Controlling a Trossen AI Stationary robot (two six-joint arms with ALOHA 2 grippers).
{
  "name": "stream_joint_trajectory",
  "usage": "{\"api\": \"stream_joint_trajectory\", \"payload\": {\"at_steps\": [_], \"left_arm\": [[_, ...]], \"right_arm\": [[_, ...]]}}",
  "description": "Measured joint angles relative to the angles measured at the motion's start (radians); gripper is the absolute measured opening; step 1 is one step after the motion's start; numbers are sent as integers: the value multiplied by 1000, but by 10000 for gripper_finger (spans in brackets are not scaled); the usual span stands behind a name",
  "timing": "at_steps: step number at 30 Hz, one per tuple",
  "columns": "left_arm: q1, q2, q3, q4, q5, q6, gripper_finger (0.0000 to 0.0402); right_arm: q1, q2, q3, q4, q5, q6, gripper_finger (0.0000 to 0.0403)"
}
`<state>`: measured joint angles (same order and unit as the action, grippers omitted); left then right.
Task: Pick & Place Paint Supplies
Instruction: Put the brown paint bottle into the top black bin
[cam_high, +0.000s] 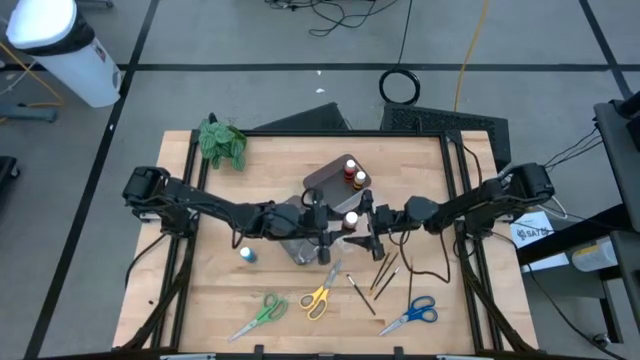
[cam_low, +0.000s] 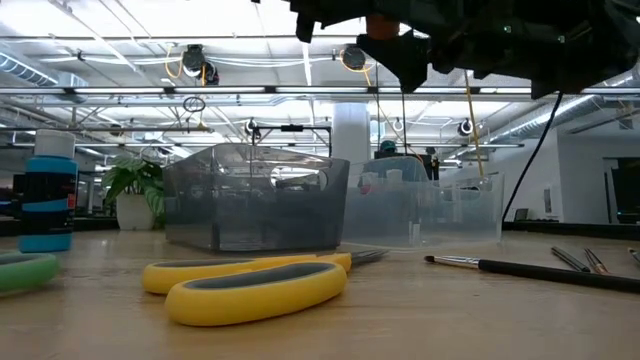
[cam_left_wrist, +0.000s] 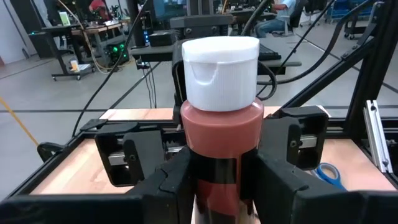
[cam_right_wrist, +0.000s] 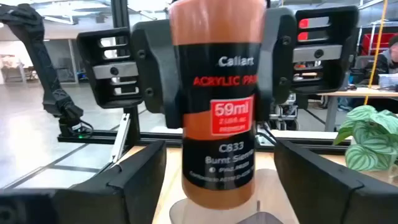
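The left gripper (cam_left_wrist: 217, 180) clamps the white-capped paint bottle (cam_left_wrist: 221, 112) upright between its jaws. Only the right wrist view shows its label. The right gripper (cam_right_wrist: 211, 180) stands wide, apparently clear of it.

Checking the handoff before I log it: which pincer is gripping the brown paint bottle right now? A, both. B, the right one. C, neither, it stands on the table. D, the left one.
D: the left pincer clamps the bottle below its white cap, while the right pincer stands open around it.
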<state>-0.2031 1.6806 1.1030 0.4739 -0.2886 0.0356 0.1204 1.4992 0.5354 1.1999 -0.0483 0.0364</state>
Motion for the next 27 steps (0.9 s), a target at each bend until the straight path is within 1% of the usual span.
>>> {"api": "stream_joint_trajectory", "payload": {"at_steps": [3, 6, 14, 17, 19, 21, 24, 26, 27], "left_arm": [[0, 0, 0, -8, 0, -11, 131], [1, 0, 0, -22, 0, -19, 131], [0, 0, 0, -35, 3, -61, 132], [-7, -16, 1, -71, 21, -87, 139], [-10, -37, 35, -189, 19, -105, 153], [-13, -67, 97, -388, 6, -141, 174], [-10, -78, 262, -669, 6, -196, 217], [0, -68, 385, -883, 5, -199, 245], [5, -62, 444, -952, 5, -199, 257]], "right_arm": [[2, 1, 13, 2, 0, 0, 251], [1, 2, 13, -1, 0, 0, 220], [1, 1, 13, -22, -4, 7, 108], [2, 1, 15, -40, -4, 8, 104], [1, 2, 18, -57, -4, 6, 104], [0, 1, 15, -63, -3, 1, 105], [-3, 3, 12, -87, -2, 1, 119], [-5, 1, 12, -81, 2, 1, 123], [-6, 1, 12, -82, 2, 3, 122]]}}
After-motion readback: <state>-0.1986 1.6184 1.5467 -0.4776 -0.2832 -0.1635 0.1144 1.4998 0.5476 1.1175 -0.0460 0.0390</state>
